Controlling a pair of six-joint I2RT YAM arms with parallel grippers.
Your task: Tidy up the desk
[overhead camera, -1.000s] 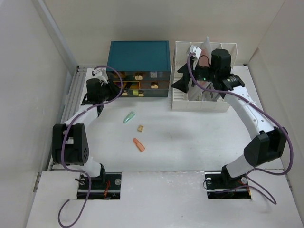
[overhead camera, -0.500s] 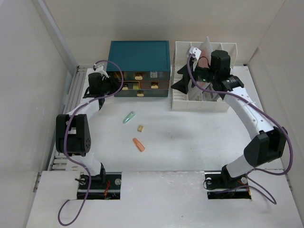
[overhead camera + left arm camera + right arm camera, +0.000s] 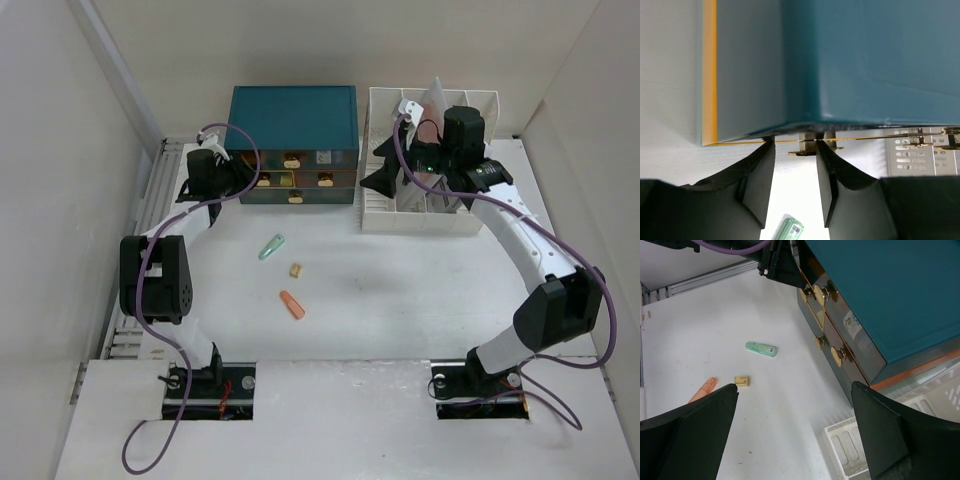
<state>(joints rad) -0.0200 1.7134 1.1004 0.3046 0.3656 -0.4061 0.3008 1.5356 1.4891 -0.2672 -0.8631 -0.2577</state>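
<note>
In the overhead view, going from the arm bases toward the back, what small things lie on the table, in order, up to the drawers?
Orange stick → tan block → green tube → drawers.

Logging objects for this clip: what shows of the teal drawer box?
The teal drawer box has a matte teal top, orange edge trim and dark glossy drawer fronts with gold knobs. It stands at the back of the table, beside the white tray. Drawers look pushed in. The left gripper sits open at one knob.
</note>
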